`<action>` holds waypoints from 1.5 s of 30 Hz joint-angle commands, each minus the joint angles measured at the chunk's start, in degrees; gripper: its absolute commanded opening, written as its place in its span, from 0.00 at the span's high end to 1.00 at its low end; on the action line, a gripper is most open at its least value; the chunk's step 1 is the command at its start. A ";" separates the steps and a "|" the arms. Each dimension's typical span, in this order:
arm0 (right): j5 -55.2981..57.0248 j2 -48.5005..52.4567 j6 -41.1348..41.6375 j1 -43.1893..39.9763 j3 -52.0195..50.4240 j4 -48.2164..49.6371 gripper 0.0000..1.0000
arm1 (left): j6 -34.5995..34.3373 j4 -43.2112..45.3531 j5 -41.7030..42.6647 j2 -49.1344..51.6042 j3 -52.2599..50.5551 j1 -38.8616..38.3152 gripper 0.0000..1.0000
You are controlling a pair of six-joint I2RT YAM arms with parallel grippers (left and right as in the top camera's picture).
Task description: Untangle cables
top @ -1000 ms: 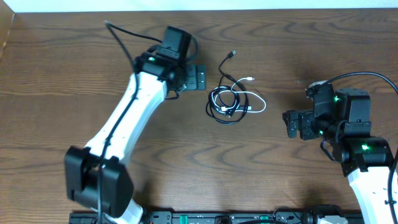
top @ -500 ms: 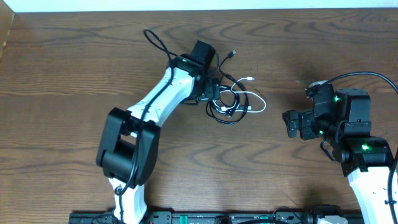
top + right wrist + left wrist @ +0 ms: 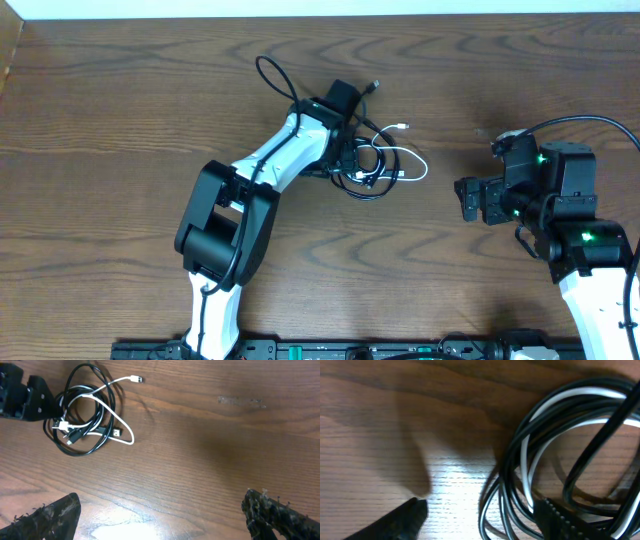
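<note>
The cables [image 3: 380, 165] lie as one tangled coil of black and white cord on the wooden table [image 3: 120, 120], with plug ends [image 3: 400, 127] sticking out at the far side. My left gripper [image 3: 352, 160] sits low over the coil's left edge. In the left wrist view its fingers [image 3: 415, 512] stand apart, with black strands [image 3: 512, 455] and a white strand [image 3: 524, 452] between them; nothing is clamped. My right gripper [image 3: 468, 200] stays to the right of the coil, open over bare wood [image 3: 160, 515]. The right wrist view shows the cables [image 3: 87, 420] far off at upper left.
The left arm's own thick black cable [image 3: 270, 75] loops over the table behind the arm. The right arm's base [image 3: 585, 240] stands at the bottom edge, right of centre. A faint pale smudge [image 3: 240, 401] marks the wood.
My left arm has come down onto the coil's left edge, and its jaws have narrowed somewhat. The right arm and the cables have not moved.
</note>
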 commanded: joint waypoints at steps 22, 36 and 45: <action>-7.21 -0.20 3.30 0.70 1.03 3.08 0.01 | 0.07 -5.62 3.67 -6.71 1.70 -2.38 0.92; -24.96 11.74 8.20 0.76 1.01 12.35 0.20 | 0.02 -1.27 16.41 -32.41 1.68 -2.40 0.92; -27.87 20.94 11.63 6.95 1.01 15.37 0.23 | -0.35 4.98 22.45 -37.27 1.68 -2.40 0.92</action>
